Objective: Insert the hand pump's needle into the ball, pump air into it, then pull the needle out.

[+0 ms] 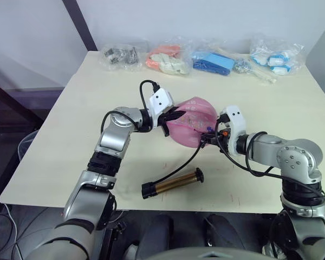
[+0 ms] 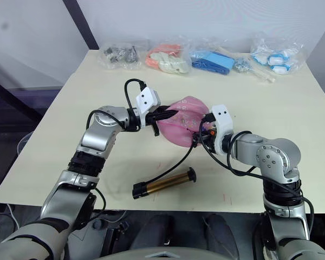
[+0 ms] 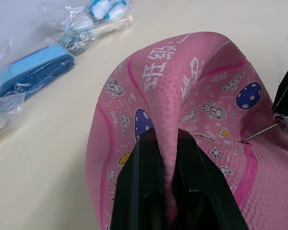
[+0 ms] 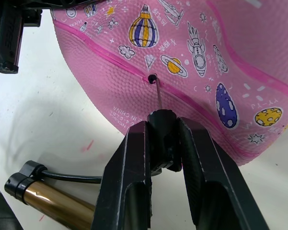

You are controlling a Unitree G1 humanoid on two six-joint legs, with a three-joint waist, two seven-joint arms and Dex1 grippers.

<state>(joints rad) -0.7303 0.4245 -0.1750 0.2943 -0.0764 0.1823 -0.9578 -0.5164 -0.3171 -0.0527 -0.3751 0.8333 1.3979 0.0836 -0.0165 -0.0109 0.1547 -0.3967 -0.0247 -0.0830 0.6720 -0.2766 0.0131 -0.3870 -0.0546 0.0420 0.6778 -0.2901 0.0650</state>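
- Where the table (image 1: 54,162) is bare near its middle, the ball (image 1: 190,125) sits, pink, partly deflated, its top folded into a ridge; cartoon prints and darker pink seams cover the skin
- Left hand (image 3: 170,158) pinching that raised fold of the ball between its two black fingers; pink rubber is squeezed up between the pads in the left wrist view
- Right hand (image 4: 163,143) pressed onto the small black fitting of the needle (image 4: 158,95); the thin metal pin runs from the fitting to the valve hole (image 4: 152,77) on a seam line, tip at or just inside the hole; depth cannot be told
- Hand pump (image 1: 172,184) lying flat on the table near the front edge, below the ball and apart from it; bronze-gold barrel, black caps at both ends
- Thin black hose (image 1: 192,158) curving from the pump up to the right hand
- Clear bags (image 1: 206,58) of small items in a row along the far edge, well apart from the ball
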